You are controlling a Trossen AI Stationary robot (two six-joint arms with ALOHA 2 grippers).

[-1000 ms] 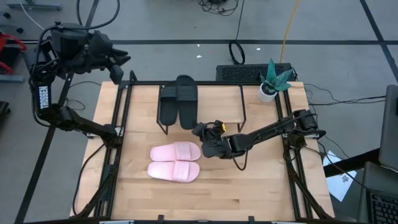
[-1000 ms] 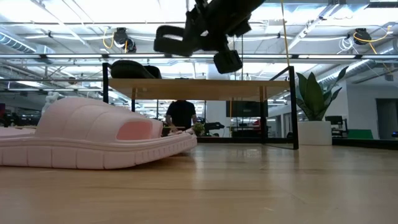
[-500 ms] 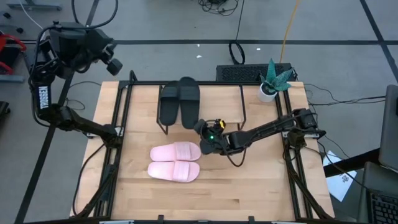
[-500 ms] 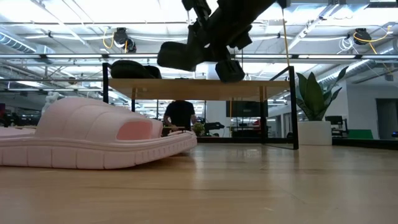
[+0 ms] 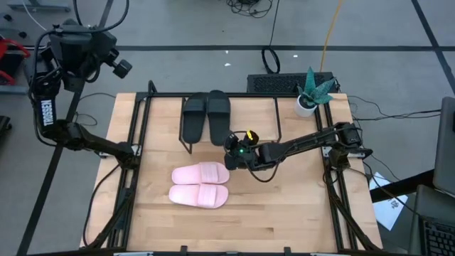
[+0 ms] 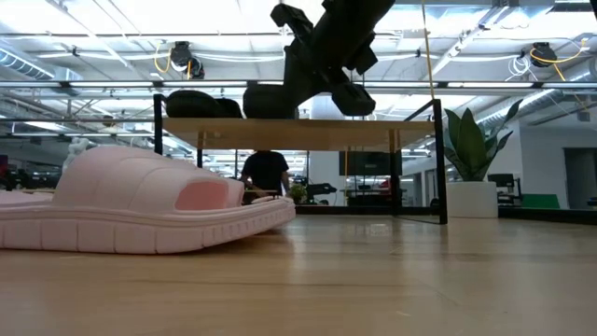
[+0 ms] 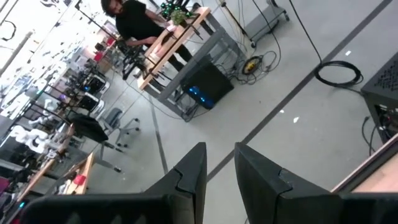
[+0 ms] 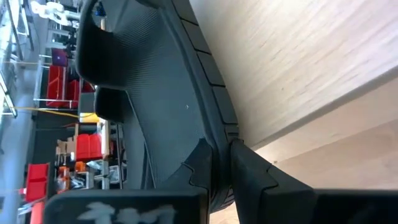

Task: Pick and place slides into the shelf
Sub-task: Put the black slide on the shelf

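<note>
Nearest on the tabletop [image 5: 284,206] lie the two pink slides [image 5: 200,184], side by side, soles down, not yet shelved; each is pale with one broad strap. Just beyond them the right tool [image 5: 232,141] is clamped on the heel rim of a black slide [image 5: 218,116], probably to settle it flat on the shelf [image 5: 263,121] beside the other black slide [image 5: 193,118]. Both are matte with ribbed edges. Farthest, off the tabletop's far left corner, the left tool [image 7: 219,169] waits raised, fingers narrowly apart, holding nothing.
</note>
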